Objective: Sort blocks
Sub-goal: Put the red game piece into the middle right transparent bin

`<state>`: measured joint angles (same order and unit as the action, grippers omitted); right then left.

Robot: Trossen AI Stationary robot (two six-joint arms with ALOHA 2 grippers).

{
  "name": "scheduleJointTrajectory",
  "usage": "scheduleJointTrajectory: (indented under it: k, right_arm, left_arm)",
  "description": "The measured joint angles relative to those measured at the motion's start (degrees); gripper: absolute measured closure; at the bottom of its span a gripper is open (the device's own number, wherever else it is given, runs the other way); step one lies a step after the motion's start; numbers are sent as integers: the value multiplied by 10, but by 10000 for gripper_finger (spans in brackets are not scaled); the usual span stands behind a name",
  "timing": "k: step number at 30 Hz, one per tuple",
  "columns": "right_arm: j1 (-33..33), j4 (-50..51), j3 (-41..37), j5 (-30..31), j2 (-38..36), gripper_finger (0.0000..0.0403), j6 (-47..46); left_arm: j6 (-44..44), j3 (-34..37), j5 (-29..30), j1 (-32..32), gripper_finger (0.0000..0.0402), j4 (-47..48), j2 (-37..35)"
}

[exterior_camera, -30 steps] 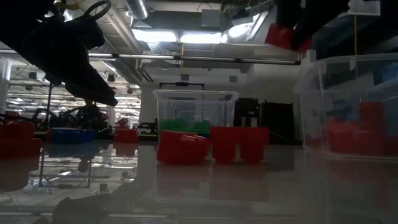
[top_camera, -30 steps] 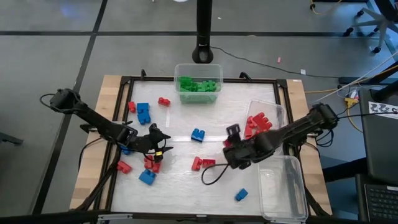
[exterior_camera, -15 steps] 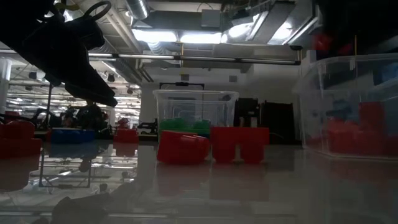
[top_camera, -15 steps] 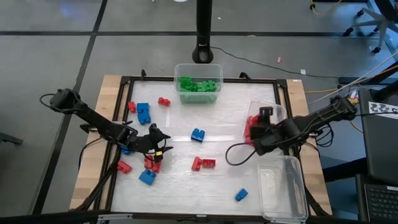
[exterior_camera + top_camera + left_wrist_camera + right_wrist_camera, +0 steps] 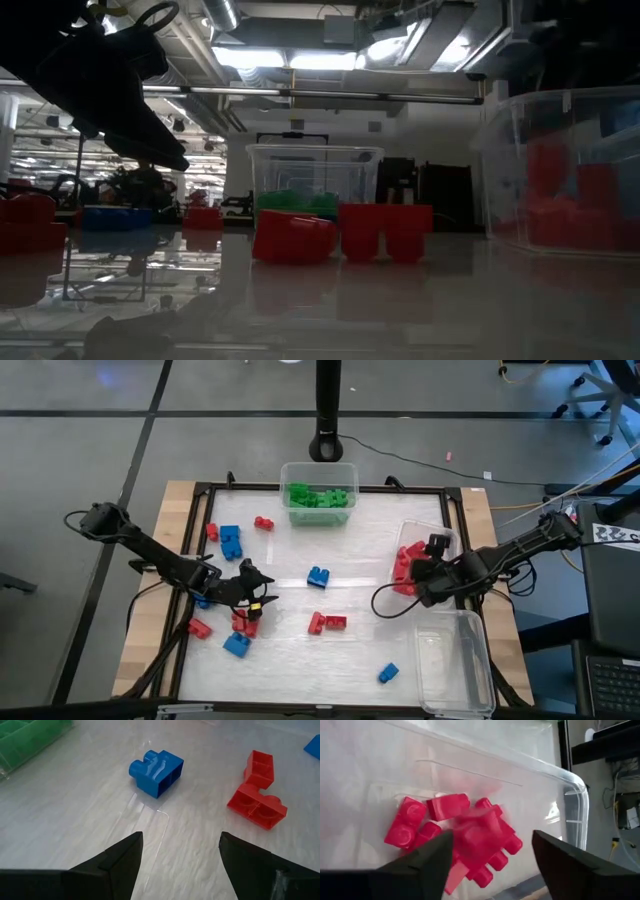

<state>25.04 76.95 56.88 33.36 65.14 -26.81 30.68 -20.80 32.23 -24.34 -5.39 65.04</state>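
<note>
On our glossy table [image 5: 300, 650] lie light, stiff blocks [image 5: 156, 766]; we would pinch flat sides. Left gripper [image 5: 262, 597] and right gripper [image 5: 490, 870] both stand apart, empty.

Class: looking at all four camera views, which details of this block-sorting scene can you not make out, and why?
- Red blocks in the tub: right wrist view, blurred; count unclear.
- Right gripper: high view, its own dark body masks the fingertips.
- Blocks beneath the left gripper: high view, partly covered.
</note>
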Motion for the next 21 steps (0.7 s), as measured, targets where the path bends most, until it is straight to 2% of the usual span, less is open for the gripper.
scheduleJointTrajectory:
  k: [4,9,15,21]
  right_arm:
    - [0,-13,0,-21,0,77,12]
    - [0,-122,0,-19,0,45,63]
    - [0,-338,1,-14,13,42,185]
    - [0,-495,1,-30,76,51,295]
  left_arm:
    - [0,0,0,0,150,0,0]
    - [0,0,0,0,150,0,0]
    - [0,0,0,0,150,0,0]
    - [0,0,1,0,150,-1,0]
